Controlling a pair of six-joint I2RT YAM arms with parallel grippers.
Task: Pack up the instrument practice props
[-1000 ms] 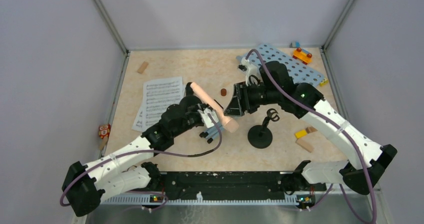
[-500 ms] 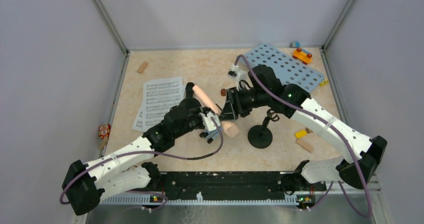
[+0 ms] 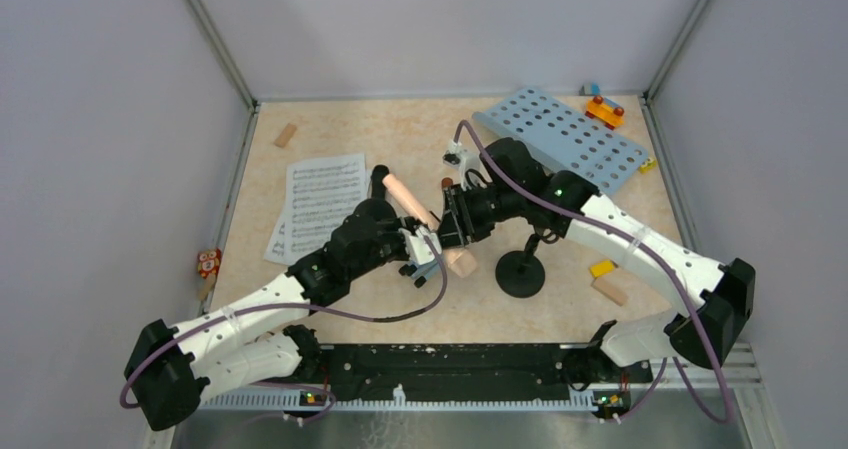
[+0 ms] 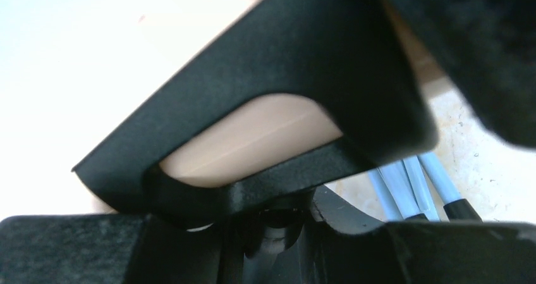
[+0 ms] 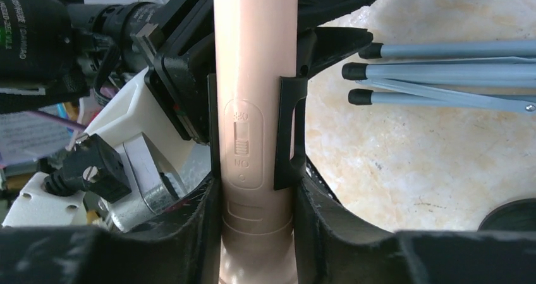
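Observation:
A beige microphone (image 3: 420, 216) sits in the black clip (image 4: 284, 75) of a mic holder. My left gripper (image 3: 415, 244) is shut on that holder below the clip. My right gripper (image 3: 455, 221) is shut on the microphone (image 5: 253, 75), one finger on each side just below its switch, next to the clip (image 5: 287, 132). Grey tripod legs (image 3: 427, 266) lie under my left gripper and also show in the right wrist view (image 5: 442, 69). The light-blue perforated rack (image 3: 565, 134) lies at the back right. White sheet music (image 3: 320, 204) lies at the left. A second black round-based mic holder (image 3: 520, 269) stands empty.
A wooden block (image 3: 287, 134) lies at the back left. Coloured blocks (image 3: 603, 109) sit by the rack's far corner. Yellow and wooden blocks (image 3: 606, 279) lie at the right. A small brown piece (image 3: 446, 184) lies beside my right gripper. Grey walls enclose the table.
My right arm has moved a little, mostly down. Its open jaws came over the beige microphone and closed on it. My left gripper has stayed nearly still with the holder.

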